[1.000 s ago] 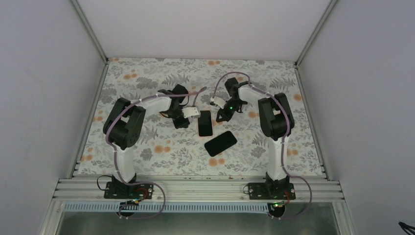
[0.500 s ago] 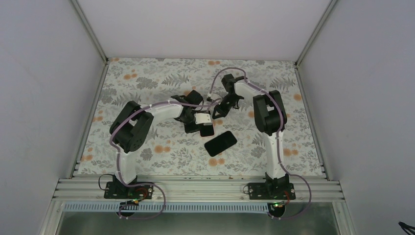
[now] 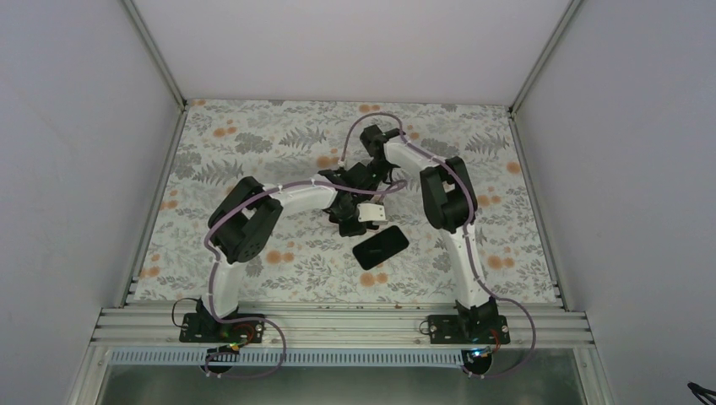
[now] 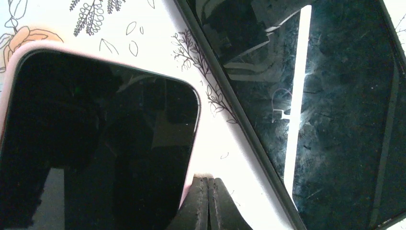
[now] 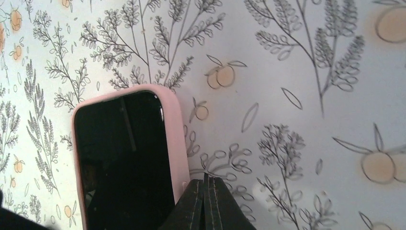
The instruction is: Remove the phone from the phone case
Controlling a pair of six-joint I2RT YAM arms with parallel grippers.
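Observation:
The phone in its pink case lies screen-up on the floral table; it also shows in the right wrist view. In the top view both wrists cover it. My left gripper is shut and empty, its tips against the case's edge near one corner. My right gripper is shut and empty, its tips touching the case's long side near the opposite end. The two grippers meet over the phone at the table's middle.
A second, dark phone lies flat just in front and to the right of the pink one, close to the left gripper; it fills the right of the left wrist view. The floral mat is walled on three sides.
My left arm has swung right and now sits over the pink-cased phone. My right gripper has moved left to the phone's far end. The dark phone has not moved.

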